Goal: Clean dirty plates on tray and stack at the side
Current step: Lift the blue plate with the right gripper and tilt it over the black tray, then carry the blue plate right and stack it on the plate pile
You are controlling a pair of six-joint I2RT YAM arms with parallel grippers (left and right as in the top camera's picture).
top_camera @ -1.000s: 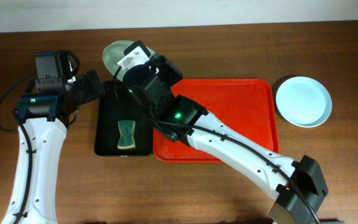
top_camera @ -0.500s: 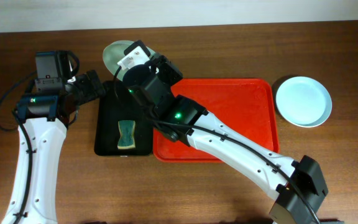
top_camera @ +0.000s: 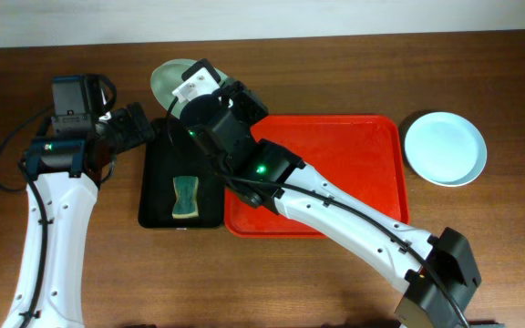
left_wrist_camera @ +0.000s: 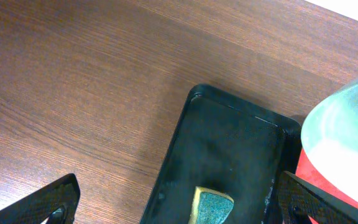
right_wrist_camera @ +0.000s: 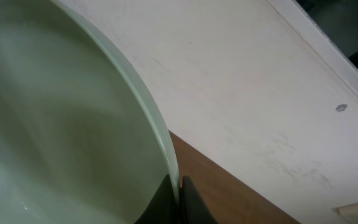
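A pale green plate (top_camera: 166,80) is being pinched at its rim by the tightly clenched fingers of the right gripper (right_wrist_camera: 178,194). It is being held tilted in the air over the far end of the black tray (top_camera: 158,191), just past the far left corner of the red tray (top_camera: 354,155). It is judged that the plate is being presented there so that its face is being offered toward the left arm and anything wiped off is being caught by the black tray rather than the table (top_camera: 335,55). No smear can be made out on it.

The left gripper (top_camera: 147,128) is being held with its fingers spread wide and nothing between them, just left of the black tray and near the raised plate. It is probably being readied for the sponge (top_camera: 185,198), which is lying untouched on the near half of the black tray.

The left part of the red tray is being hidden by the right arm; no plate is seen on the part that shows. A pale blue plate (top_camera: 445,148) is resting on the table right of the red tray, well apart; whether another is lying beneath it cannot be told. The way down to the sponge is being left free, but the space above the black tray's far end is being crowded by the plate and the right wrist.
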